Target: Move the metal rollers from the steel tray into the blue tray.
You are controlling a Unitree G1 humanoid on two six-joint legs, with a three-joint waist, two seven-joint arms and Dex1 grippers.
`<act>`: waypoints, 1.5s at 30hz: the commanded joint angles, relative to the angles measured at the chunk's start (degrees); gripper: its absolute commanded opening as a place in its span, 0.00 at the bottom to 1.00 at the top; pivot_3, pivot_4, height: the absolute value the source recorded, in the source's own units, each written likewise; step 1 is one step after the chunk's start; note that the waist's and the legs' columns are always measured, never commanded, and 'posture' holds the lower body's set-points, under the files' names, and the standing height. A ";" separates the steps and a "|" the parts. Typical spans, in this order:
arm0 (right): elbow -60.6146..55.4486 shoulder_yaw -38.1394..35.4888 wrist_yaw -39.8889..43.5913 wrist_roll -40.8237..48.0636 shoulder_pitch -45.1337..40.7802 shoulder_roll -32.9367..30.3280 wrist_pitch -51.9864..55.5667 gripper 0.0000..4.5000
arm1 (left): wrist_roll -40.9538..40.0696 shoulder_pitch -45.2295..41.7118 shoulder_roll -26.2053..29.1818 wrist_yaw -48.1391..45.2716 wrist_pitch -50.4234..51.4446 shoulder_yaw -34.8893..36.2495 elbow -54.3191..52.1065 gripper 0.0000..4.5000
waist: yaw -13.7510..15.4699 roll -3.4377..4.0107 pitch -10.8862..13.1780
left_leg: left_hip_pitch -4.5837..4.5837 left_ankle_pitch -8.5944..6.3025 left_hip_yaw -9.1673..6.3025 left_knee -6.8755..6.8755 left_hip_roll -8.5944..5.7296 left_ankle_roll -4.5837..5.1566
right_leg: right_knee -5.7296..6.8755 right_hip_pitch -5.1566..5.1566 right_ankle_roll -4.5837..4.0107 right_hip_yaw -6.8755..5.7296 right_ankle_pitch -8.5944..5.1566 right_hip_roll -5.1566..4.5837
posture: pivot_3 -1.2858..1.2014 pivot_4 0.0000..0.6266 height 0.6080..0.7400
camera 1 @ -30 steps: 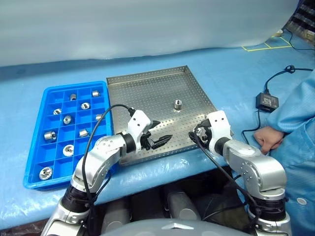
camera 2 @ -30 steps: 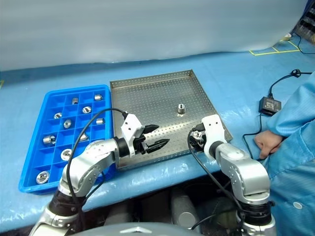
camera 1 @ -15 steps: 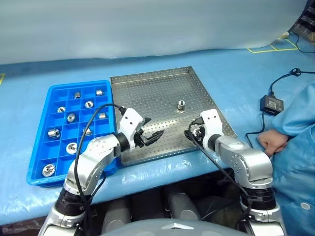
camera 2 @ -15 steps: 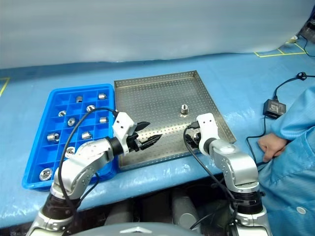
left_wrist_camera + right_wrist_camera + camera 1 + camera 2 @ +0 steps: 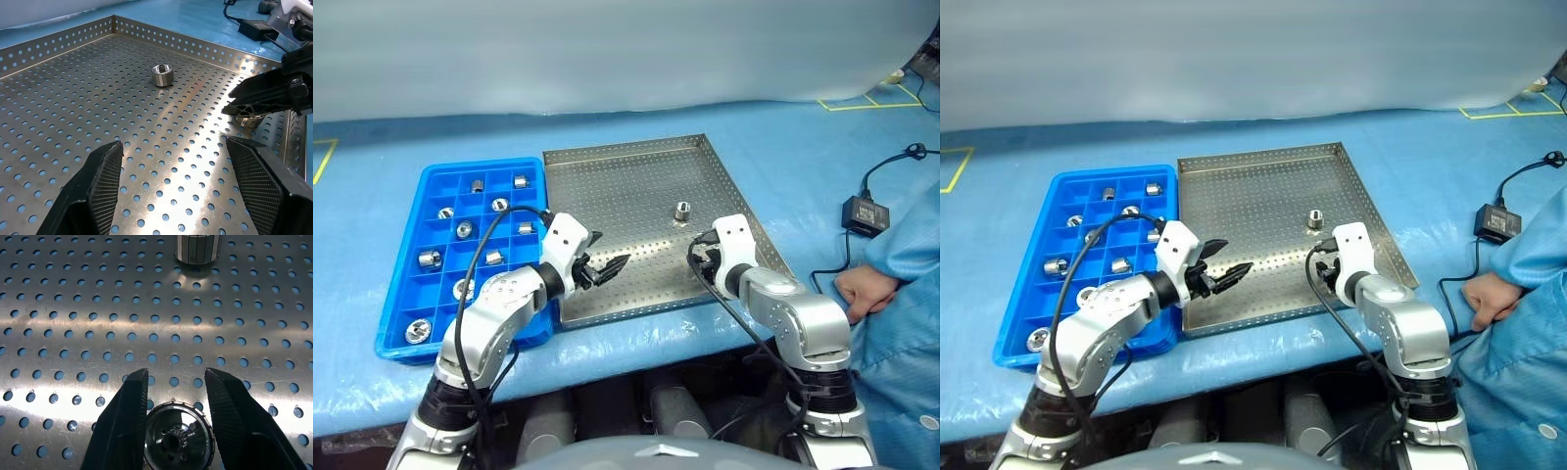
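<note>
Person's hand [image 5: 864, 294] beside steel tray [image 5: 607, 186]

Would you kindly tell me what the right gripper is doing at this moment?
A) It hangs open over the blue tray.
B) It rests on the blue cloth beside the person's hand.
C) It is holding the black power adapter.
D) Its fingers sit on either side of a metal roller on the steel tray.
D: the right wrist view shows the right gripper with a finger against each side of a metal roller lying on the steel tray.
</note>
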 commanded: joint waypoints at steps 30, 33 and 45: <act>-8.48 1.11 6.57 3.21 -0.16 -9.37 4.56 0.49 | -0.06 -0.22 -1.03 0.14 -1.43 0.20 -0.32 0.81 | -0.02 0.00 0.00 | -0.01 0.00 0.00 0.02 0.00 0.00 | -0.02 0.01 -0.01 0.00 0.00 0.00 | 0.46 0.24 1.00; -8.63 0.75 7.05 3.60 0.14 -10.05 5.70 0.49 | -0.10 0.19 -1.26 0.46 -1.36 0.40 -0.51 0.81 | 0.07 0.00 0.00 | -0.01 0.00 0.00 0.01 0.00 0.00 | -0.02 0.00 -0.01 -0.01 -0.01 0.00 | 0.46 0.24 1.00; -4.21 2.84 7.06 2.93 2.93 -10.10 5.71 0.49 | -0.07 0.55 -1.23 0.78 -1.23 0.40 -0.94 0.81 | 0.42 -0.02 -0.01 | 0.03 0.00 0.00 0.04 0.01 0.00 | -0.02 0.04 -0.01 -0.01 -0.01 0.00 | 0.47 0.24 1.00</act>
